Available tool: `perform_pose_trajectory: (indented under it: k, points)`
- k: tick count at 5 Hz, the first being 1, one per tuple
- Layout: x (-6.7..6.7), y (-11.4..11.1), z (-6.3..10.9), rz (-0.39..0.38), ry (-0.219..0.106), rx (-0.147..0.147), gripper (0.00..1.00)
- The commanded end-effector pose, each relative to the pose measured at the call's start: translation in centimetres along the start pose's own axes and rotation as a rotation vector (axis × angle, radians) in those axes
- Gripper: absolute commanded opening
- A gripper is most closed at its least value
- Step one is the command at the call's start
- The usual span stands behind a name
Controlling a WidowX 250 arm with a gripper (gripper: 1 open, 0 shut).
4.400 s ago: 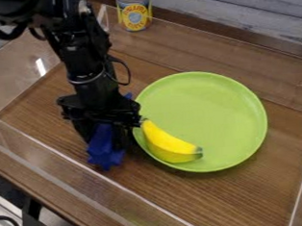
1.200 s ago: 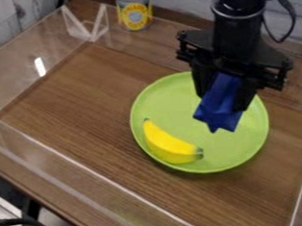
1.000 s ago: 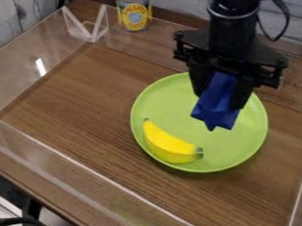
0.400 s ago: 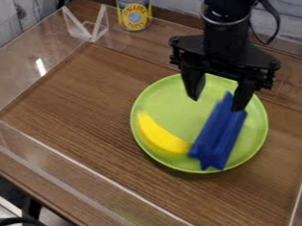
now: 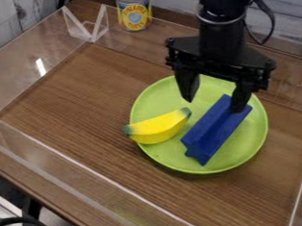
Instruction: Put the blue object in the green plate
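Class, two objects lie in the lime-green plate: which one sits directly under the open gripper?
The long dark-blue block, lying below the gripper on the plate; the yellow banana lies toward the plate's left edge.

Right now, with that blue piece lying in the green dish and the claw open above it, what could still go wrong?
1. The open gripper hangs just above the blue block; one fingertip looks very near its far end, so lifting away carelessly might nudge it.
2. The banana pokes over the green plate's left rim and could roll onto the table.
3. The block lies close to the plate's near rim, so a knock might tip it out.
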State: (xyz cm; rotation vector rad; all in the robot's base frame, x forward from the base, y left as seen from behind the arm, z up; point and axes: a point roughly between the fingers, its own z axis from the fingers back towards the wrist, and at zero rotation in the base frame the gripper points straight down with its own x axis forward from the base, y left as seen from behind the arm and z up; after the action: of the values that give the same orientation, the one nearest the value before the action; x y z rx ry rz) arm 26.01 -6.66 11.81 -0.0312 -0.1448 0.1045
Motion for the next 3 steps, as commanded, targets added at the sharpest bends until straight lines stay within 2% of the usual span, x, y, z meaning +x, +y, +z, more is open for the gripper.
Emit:
perform_pose_trajectory:
  k: [1, 3]
  points:
    - [0.42, 0.01, 0.65, 0.01, -0.024, -0.013, 1.0]
    - [0.29, -0.04, 0.53, 0.014, -0.01, -0.02, 1.0]
